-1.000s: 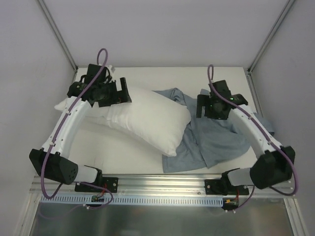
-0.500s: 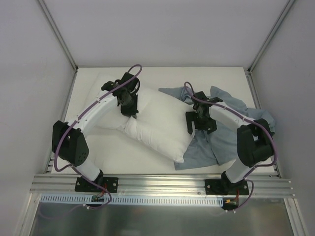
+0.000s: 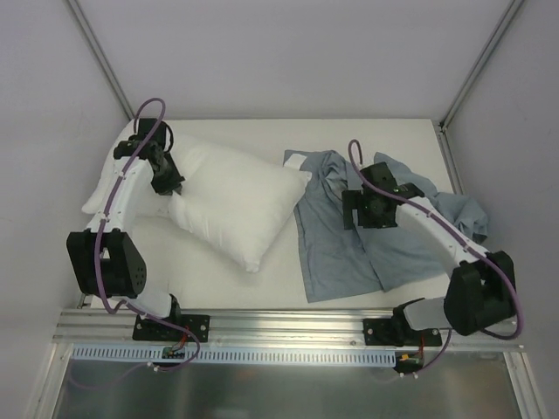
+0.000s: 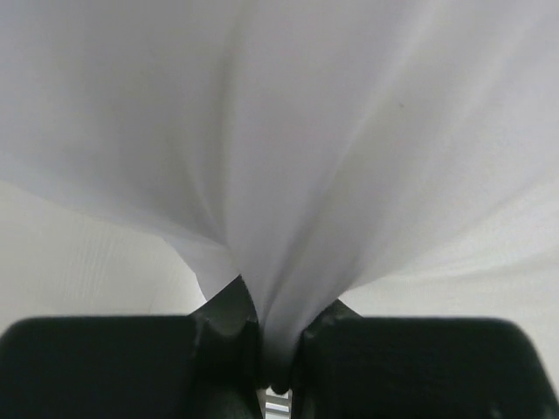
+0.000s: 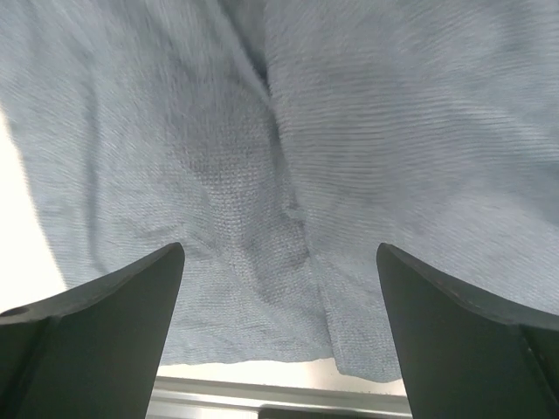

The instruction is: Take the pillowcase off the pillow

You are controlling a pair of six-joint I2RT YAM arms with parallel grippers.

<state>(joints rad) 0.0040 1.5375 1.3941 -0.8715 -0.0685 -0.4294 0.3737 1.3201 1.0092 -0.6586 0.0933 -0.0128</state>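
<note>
nearby, pillowcase (image 3: 349, 244) lies crumpled beside the pillow (image 3: 231, 201) on the table (image 3: 376, 135).

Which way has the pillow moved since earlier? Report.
Yes. The pillow has slid left toward the left edge of the table, away from the pillowcase.

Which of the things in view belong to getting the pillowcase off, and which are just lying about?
Part of the job:
- pillow, its near edge pinched by the shut left gripper
- pillowcase, spread to the pillow's right, grey-blue side up
- right gripper, open over the pillowcase

Not part of it:
- table
- metal rail at the near edge
</note>
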